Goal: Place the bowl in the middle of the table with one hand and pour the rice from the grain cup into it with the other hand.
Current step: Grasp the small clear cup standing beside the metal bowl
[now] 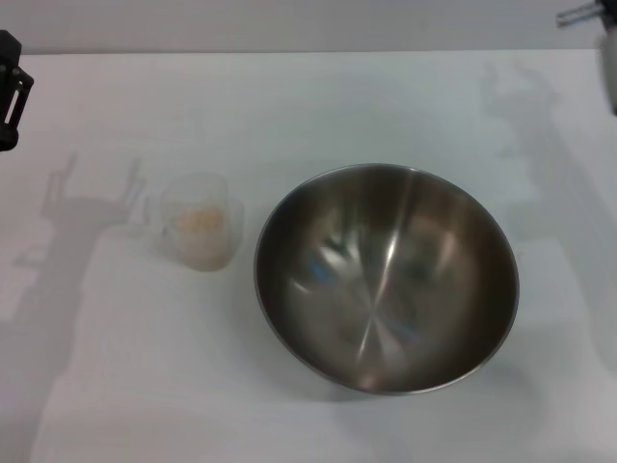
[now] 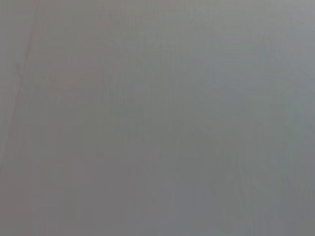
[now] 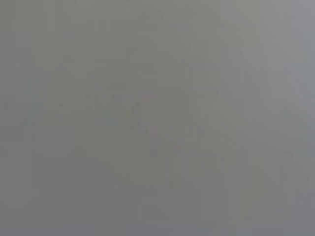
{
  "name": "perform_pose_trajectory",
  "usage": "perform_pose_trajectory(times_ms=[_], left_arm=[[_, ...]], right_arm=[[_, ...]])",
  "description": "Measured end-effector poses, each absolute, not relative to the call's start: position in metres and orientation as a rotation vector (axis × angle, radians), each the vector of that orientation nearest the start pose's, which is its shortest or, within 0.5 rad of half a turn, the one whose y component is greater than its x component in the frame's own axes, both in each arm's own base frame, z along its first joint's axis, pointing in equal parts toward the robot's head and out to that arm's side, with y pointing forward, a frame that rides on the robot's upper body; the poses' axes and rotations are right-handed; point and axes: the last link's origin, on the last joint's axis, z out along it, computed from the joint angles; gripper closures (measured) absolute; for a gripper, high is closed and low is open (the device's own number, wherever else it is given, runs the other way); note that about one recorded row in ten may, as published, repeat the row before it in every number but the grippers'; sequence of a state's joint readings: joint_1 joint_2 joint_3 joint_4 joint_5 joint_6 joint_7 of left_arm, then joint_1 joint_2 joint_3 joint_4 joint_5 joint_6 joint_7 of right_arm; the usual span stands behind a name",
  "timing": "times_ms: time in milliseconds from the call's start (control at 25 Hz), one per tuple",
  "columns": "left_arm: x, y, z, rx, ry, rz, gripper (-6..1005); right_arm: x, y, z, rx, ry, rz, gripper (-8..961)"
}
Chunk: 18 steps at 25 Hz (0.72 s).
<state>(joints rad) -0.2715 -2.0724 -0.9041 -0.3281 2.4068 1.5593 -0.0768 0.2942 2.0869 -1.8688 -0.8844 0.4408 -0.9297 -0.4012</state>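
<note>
Here grain cup (image 1: 201, 234) of rice (image 1: 200, 221) stands beside bowl (image 1: 386, 277); unlabelled.

No text, label, brand or number can be read anywhere — not on any surface.

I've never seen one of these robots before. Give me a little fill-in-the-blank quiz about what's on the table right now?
1. The rice sits inside the ____.
2. The steel bowl holds ____ rice.
3. In the head view the grain cup stands on the bowl's ____ side.
4. The left hand at the view's edge touches ____ object.

Missing words: grain cup; no; left; no
</note>
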Motion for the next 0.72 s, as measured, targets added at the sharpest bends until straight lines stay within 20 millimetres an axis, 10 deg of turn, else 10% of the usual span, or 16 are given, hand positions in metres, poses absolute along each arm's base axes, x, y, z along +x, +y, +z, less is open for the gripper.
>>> perform_pose_trajectory(times_ms=[440, 720], left_arm=[[-0.306, 0.267, 0.001, -1.512, -0.348, -1.000, 254], [-0.317, 0.246, -0.007, -1.551, -0.409, -0.994, 257]], right_arm=[[0.286, 0.338, 0.036, -1.388, 0.333, 0.965, 597], [0.304, 0.330, 0.033, -1.396, 0.384, 0.938, 597]])
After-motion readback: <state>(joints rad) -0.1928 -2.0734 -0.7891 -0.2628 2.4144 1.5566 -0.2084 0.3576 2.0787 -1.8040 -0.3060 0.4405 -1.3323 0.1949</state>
